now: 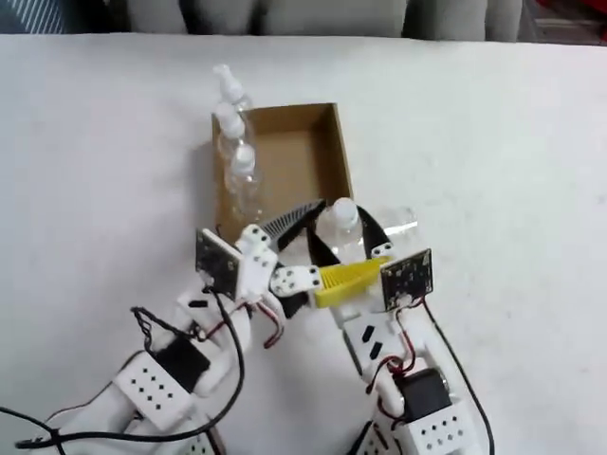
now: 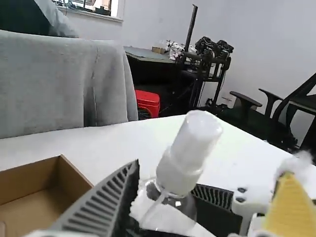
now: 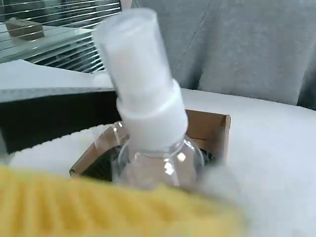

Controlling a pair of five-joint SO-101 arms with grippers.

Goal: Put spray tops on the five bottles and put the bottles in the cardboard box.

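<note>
Bottle [image 1: 339, 220]: clear rounded plastic body with a white cylindrical spray top fitted, tilted, held at the near edge of the cardboard box [image 1: 313, 118].
Right gripper [image 1: 340, 248]: two curved black fingers [image 1: 377, 232], clamped on the bottle's body.
Left gripper [image 1: 311, 227]: one black ribbed finger and one yellow finger, just beside the same bottle; whether it grips cannot be told.
Cardboard box: brown, square, open-topped, matte.
Capped bottles [image 1: 237, 156]: three clear ones with white tops, in a row along one wall inside the box.
Table [image 1: 493, 142]: white and flat.
</note>
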